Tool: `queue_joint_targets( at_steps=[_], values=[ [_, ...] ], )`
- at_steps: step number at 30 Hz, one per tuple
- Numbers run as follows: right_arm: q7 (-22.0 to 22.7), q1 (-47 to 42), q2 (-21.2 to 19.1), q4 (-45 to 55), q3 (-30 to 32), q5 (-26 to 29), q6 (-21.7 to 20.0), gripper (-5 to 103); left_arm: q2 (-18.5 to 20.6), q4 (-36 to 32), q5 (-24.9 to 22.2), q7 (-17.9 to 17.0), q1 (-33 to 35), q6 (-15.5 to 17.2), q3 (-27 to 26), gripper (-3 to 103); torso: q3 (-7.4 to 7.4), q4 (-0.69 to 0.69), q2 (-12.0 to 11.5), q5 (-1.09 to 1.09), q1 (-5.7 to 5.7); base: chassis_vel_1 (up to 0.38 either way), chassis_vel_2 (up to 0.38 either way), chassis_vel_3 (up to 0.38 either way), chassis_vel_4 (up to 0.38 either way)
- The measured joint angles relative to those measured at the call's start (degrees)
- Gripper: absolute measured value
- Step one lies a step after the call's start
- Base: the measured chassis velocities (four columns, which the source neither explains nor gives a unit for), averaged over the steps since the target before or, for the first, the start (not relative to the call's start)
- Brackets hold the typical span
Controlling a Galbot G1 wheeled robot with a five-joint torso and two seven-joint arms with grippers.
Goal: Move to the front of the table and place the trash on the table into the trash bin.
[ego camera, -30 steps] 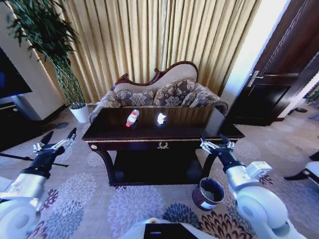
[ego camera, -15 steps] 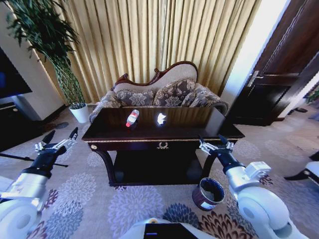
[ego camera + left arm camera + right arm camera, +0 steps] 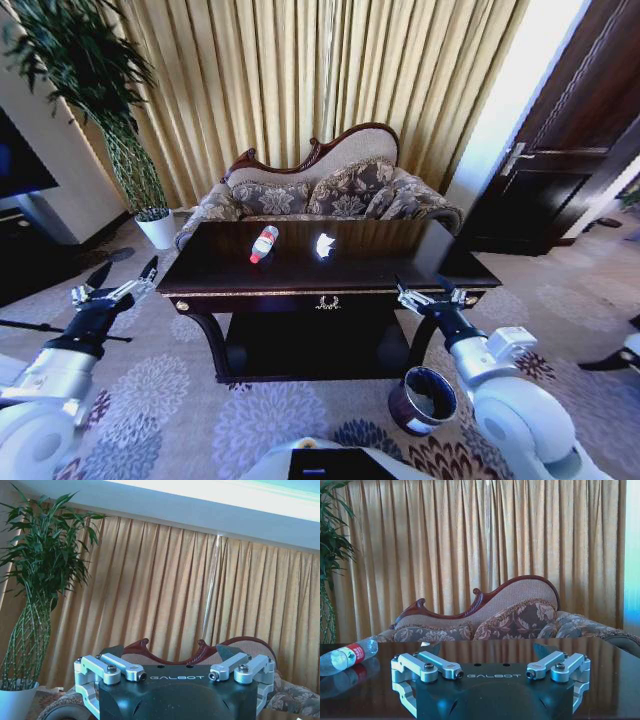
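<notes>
In the frame's centre the bottle (image 3: 264,243) lies on the table (image 3: 400,265) with its long axis angled away, up-left of the nearer, spread, empty right gripper (image 3: 431,293).

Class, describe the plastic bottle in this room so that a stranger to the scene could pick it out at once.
Start at the dark glossy table in front of the floral sofa. The bottle lies on its side on the tabletop, left of a crumpled white paper. It is clear, with a red label and a red cap, unlike the paper, which is a plain white wad.
</notes>
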Motion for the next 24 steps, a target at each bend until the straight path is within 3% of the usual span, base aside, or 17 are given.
queue_joint_targets(
  at_steps=[24],
  values=[
    [0.03,-0.27,-1.88,-0.1,-0.31,1.24,-1.77,100,-0.06,-0.53,-0.37,-0.24,0.21,0.4,-0.5,100,0.0,0.0,0.0,-0.01,0.0,-0.065,0.062,0.066,-0.062]
  ],
)
